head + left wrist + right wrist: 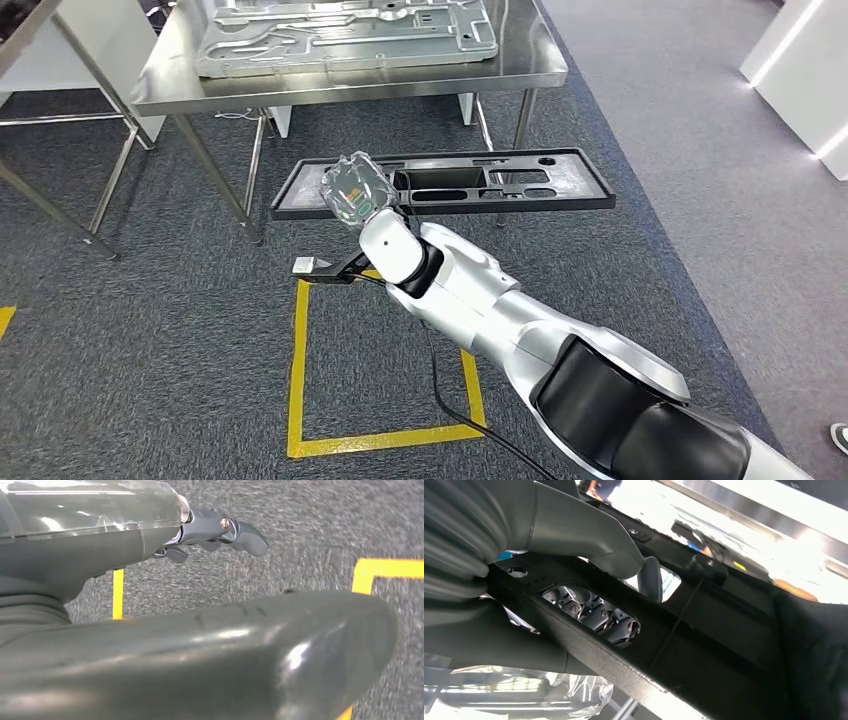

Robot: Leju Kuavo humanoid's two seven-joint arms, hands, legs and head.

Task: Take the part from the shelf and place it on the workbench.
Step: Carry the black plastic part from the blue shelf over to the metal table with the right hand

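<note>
The part is a long flat black plastic panel (560, 185) with several cut-outs, hanging level above the carpet just in front of the steel workbench (340, 92). My right hand (355, 190), wrapped in clear film, grips its left end. In the right wrist view the fingers (596, 615) show behind the panel through a slot and the thumb (624, 560) lies over its rim. My left hand (150, 630) hangs over the carpet holding nothing, its fingers (245, 535) stretched out apart from the thumb.
A large grey metal plate (345, 35) covers most of the workbench top. A second steel frame (110, 170) stands at the left. Yellow tape (298, 370) marks a square on the carpet. White units (800, 60) stand at the right, and a person's shoe (838, 437) is at the lower right.
</note>
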